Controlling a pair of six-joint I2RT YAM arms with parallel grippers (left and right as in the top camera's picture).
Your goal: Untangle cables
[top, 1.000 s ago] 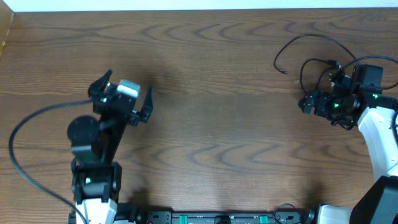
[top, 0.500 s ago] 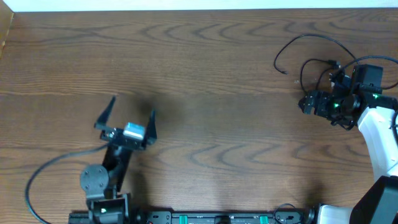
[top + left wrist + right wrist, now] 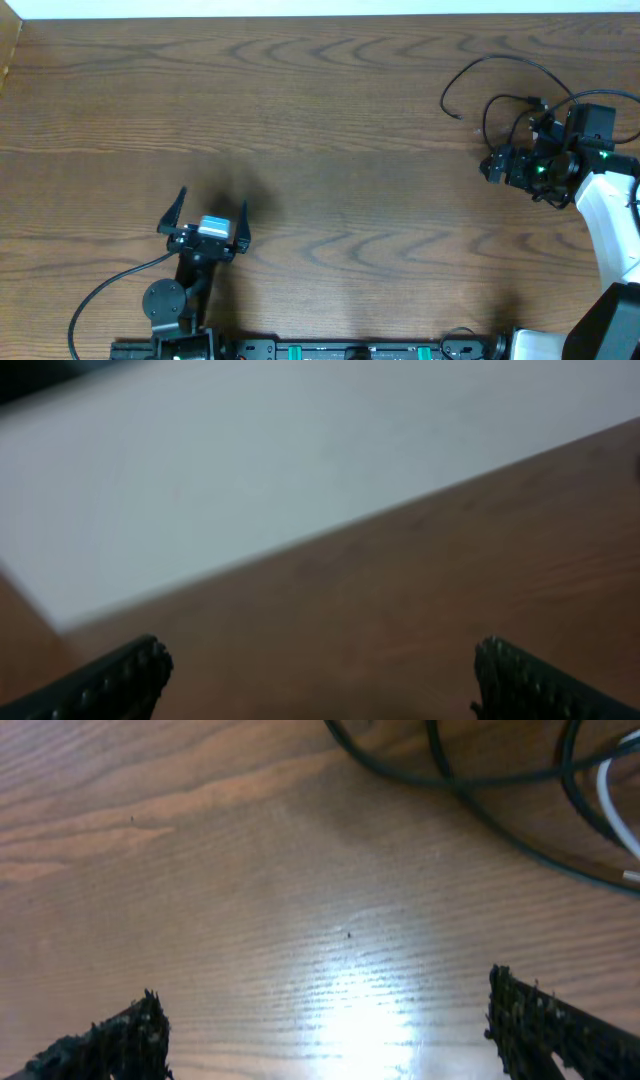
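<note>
Thin black cables [image 3: 497, 70] lie in loose loops at the far right of the wooden table. In the right wrist view the black cables [image 3: 440, 775] cross the top, with a white cord [image 3: 612, 808] at the right edge. My right gripper [image 3: 497, 166] hovers just in front of the loops; in its wrist view the right gripper [image 3: 325, 1035] is open and empty over bare wood. My left gripper [image 3: 213, 203] is open and empty near the front left, far from the cables. The left wrist view is blurred; there the left gripper [image 3: 320, 685] holds nothing.
The wooden table [image 3: 330, 130] ends at a white strip along its far edge [image 3: 320, 8]. The left arm's thick black wire [image 3: 110, 290] curves by the front left. A rail with arm bases [image 3: 350, 350] runs along the front edge.
My left arm has folded back toward the front edge, and its open gripper moved nearer the front and slightly right. The right arm and the cables have not moved.
</note>
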